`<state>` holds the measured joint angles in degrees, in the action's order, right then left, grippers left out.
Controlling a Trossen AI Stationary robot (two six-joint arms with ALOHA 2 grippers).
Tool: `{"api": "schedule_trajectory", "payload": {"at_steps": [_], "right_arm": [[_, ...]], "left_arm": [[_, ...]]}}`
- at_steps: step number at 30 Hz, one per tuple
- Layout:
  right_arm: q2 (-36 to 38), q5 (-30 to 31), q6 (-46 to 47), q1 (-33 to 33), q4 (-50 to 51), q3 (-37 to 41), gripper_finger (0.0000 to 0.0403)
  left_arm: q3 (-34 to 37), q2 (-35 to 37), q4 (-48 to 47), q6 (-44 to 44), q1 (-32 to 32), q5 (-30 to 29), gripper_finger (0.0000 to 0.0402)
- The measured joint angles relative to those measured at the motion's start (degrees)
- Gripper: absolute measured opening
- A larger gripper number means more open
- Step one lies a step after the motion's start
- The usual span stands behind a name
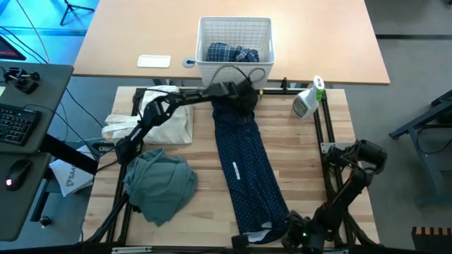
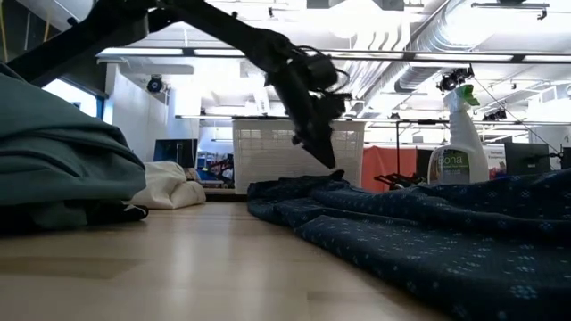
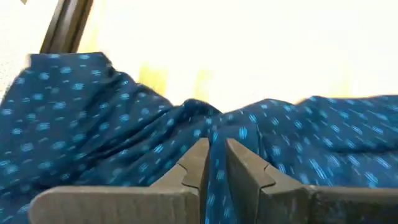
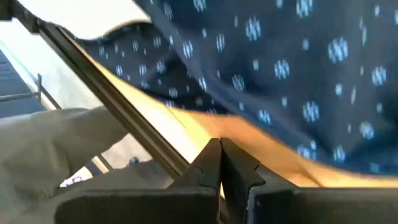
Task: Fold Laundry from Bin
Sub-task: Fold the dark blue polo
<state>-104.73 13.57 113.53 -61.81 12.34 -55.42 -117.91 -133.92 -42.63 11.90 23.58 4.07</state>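
Observation:
The navy dotted trousers lie stretched out lengthwise on the wooden table, from in front of the bin to the near edge. My left gripper reaches over their far end and is nearly shut just above the cloth. My right gripper is at the table's near edge, beside the trousers' near end. Its fingers are shut, and nothing shows between them. A blue-white plaid shirt lies in the bin. My left gripper has no cloth between its two fingers, just above the trousers' far end. The fingers slant down towards it from above and from the table's left. The trousers lie slack on the table.
A grey-green top lies crumpled at the table's near left and a white cloth at the far left. A spray bottle stands at the far right. Bare wood shows to the right of the trousers.

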Motion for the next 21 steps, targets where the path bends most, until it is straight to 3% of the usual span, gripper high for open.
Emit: {"api": "schedule_trajectory", "payload": {"at_steps": [6, 8, 13, 21], "right_arm": [[0.00, 0.04, -1.33, 1.39, 0.03, 0.00, 0.0000], [0.00, 0.10, -1.74, 1.79, 0.04, 0.00, 0.0000], [0.00, 0.18, -3.56, 2.59, 0.07, 0.00, 0.0000], [0.87, -1.61, -2.97, 2.55, -0.08, 0.00, 0.0000]], "left_arm": [[-0.04, -1.89, -3.57, -1.90, -2.84, -5.39, 0.0036], [-0.04, -1.89, -6.77, -0.76, -3.09, -4.57, 0.0033], [-0.07, -2.28, -17.58, 2.13, -3.17, 4.09, 0.0015], [-0.01, 1.91, -29.61, 7.68, -3.09, 0.87, 0.0000]]}}
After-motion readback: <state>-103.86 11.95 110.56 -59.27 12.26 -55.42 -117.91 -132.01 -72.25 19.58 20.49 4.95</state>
